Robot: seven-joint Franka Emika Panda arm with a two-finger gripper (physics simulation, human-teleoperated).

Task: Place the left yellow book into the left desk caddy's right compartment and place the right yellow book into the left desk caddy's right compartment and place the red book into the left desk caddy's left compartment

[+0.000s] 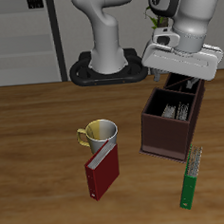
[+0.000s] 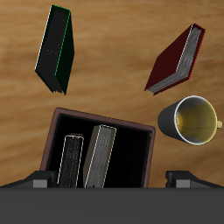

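While also visible outside, both books (image 2: 87, 157) fill one bin (image 2: 136, 157).

Even, soft light; sharp renders, faint shadows.

The red book (image 1: 101, 172) has a dark red cover and pale page edges. The desk caddy (image 1: 166, 138) is dark brown. The slim book (image 1: 191, 178) is green. The mug (image 1: 99, 136) is grey with a yellow handle. The table (image 1: 41, 148) is wood-grained brown.

Matt wood-grain table (image 1: 39, 129); glossy metallic mug (image 1: 100, 135); matt dark brown caddy (image 1: 163, 136).
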